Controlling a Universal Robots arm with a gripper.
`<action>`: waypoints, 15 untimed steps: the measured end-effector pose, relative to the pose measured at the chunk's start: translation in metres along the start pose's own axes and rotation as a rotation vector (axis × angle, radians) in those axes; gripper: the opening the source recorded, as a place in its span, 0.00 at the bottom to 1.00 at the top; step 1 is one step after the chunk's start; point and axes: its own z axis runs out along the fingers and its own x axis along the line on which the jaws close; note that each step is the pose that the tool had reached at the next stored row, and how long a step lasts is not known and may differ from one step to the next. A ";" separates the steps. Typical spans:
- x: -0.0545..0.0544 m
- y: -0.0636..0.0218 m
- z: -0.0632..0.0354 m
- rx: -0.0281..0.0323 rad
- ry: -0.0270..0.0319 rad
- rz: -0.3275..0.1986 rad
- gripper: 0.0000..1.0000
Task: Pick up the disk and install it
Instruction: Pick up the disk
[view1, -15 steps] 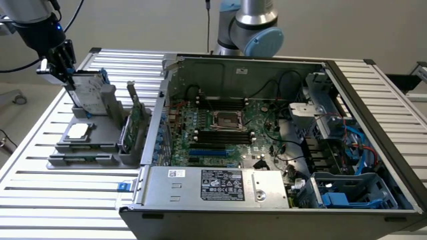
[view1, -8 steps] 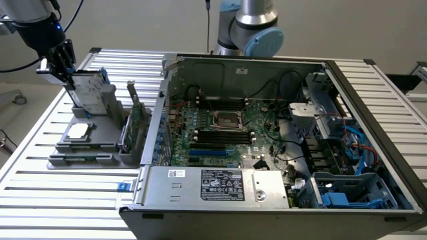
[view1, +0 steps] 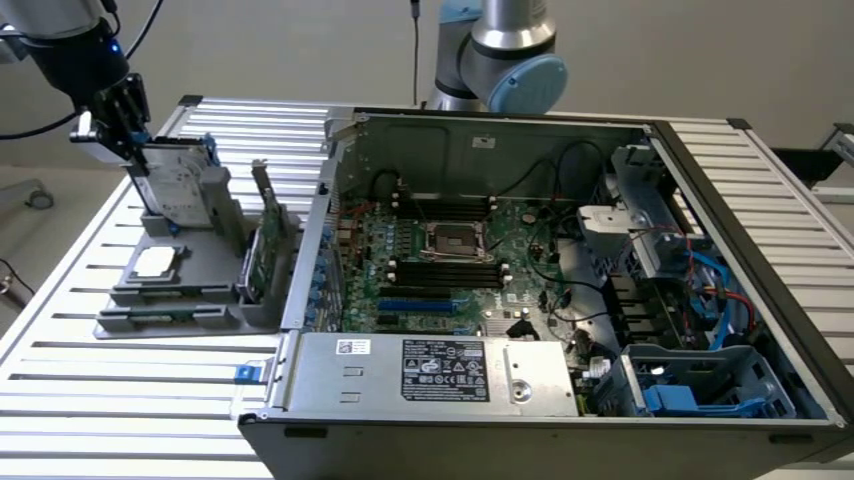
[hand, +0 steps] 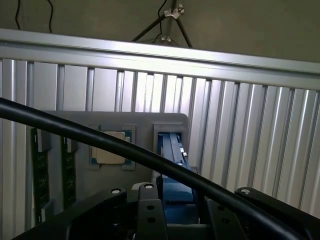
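Observation:
The disk (view1: 184, 185), silver-grey with blue rails, stands upright at the back of the grey parts holder (view1: 174, 300), at the exterior view's left. My gripper (view1: 134, 150) comes down from above and is shut on the disk's upper end. Its lower end is still at the holder's slot. In the wrist view the blue-railed disk (hand: 175, 192) runs from between my black fingers (hand: 150, 205) down toward the slot in the holder (hand: 100, 122).
An open computer case (view1: 467, 118) lies to the exterior view's right of the holder, with a blue drive bay (view1: 707, 385) at its near right corner. The holder also carries a flat silver square piece (view1: 154, 262) and a green card (view1: 271, 235). A black cable (hand: 100, 137) crosses the wrist view.

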 end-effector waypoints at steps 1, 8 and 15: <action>0.000 0.0000 0.0000 0.0000 -0.0001 0.000 0.33; 0.000 -0.0002 0.0003 -0.0003 -0.0001 0.000 0.33; 0.000 -0.0001 0.0022 -0.0004 -0.0001 0.000 0.33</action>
